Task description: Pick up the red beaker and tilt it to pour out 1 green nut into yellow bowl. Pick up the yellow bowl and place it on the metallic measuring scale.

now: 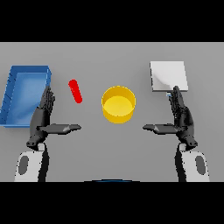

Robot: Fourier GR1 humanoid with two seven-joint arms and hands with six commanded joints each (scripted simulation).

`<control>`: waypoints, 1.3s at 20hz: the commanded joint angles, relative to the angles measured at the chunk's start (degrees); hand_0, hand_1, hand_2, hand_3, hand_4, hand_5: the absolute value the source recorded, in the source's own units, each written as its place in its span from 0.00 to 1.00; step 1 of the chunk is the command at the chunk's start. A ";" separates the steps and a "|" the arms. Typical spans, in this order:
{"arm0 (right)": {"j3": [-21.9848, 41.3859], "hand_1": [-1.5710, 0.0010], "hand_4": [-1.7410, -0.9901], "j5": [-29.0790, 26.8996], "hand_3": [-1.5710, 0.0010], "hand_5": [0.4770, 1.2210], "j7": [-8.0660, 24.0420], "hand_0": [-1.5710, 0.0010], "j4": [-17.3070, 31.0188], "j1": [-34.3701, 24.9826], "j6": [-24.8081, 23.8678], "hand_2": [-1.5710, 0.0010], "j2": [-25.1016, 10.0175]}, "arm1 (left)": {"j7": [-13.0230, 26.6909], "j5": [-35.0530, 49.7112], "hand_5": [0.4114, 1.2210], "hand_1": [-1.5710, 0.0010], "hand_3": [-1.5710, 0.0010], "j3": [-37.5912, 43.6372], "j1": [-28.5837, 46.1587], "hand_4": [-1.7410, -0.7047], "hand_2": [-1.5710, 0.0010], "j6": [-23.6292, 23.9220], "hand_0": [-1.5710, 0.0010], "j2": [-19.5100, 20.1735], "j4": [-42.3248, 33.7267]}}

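The red beaker (75, 91) shows as a slim red shape on the table, left of centre. Right of it stands the yellow bowl (118, 103), open side up; I see no nut in it. The metallic measuring scale (168, 76) is a flat silver square at the back right. My left hand (42, 117) hovers open below and left of the beaker, fingers straight and thumb pointing inward. My right hand (181, 117) mirrors it, open, just in front of the scale and to the right of the bowl. Neither hand touches anything.
A blue tray (11, 97) with raised walls lies at the far left, right beside my left hand.
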 commanded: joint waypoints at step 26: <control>7.07 1.00 0.55 11.45 1.00 0.28 -5.14 1.00 -8.89 6.78 -1.30 1.00 -2.94 | 1.79 -9.34 0.40 1.00 1.00 -3.09 -12.36 0.36 1.00 0.82 1.00 1.63 13.85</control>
